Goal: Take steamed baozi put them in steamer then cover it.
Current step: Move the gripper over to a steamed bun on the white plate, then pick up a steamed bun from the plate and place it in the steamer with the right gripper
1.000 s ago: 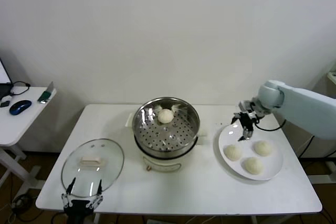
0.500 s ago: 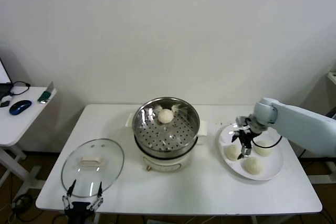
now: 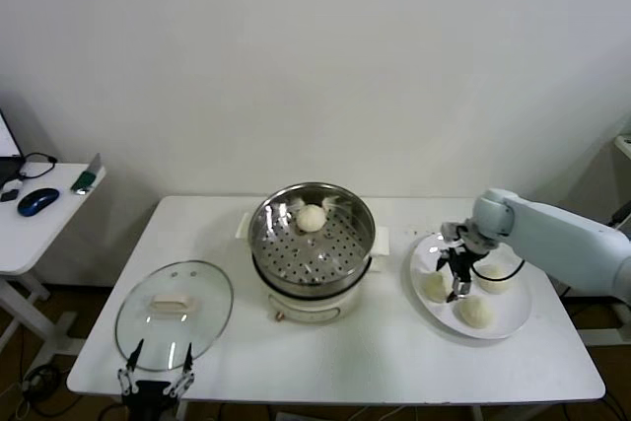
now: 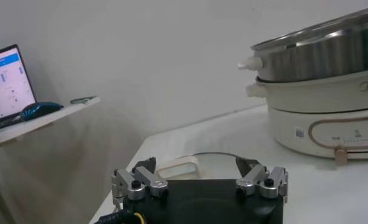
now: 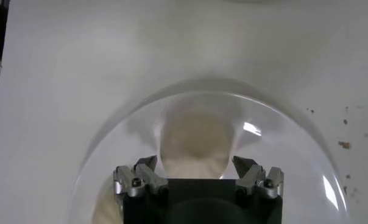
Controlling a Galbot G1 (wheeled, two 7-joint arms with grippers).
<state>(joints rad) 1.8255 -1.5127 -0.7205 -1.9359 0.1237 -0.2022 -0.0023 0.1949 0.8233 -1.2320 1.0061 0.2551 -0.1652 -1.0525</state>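
The steamer (image 3: 312, 244) stands mid-table with one baozi (image 3: 312, 218) on its perforated tray, toward the back. Three more baozi lie on the white plate (image 3: 508, 317) to the right: one (image 3: 435, 287) on its left side, one (image 3: 477, 312) at the front, one (image 3: 494, 279) behind. My right gripper (image 3: 456, 279) is open and hangs low over the plate beside the left-hand baozi. In the right wrist view that baozi (image 5: 196, 145) sits between the open fingertips (image 5: 146, 164). The glass cover (image 3: 174, 314) lies at the front left. My left gripper (image 3: 155, 374) is open, parked at the table's front edge by the cover.
A side table (image 3: 39, 224) with a blue mouse (image 3: 37, 201) stands to the far left. In the left wrist view the steamer's white base (image 4: 321, 115) rises ahead and the cover's cream handle (image 4: 178, 167) lies just before the fingers.
My right gripper has come down and forward from the plate's back rim to the left-hand baozi. The left arm has not moved.
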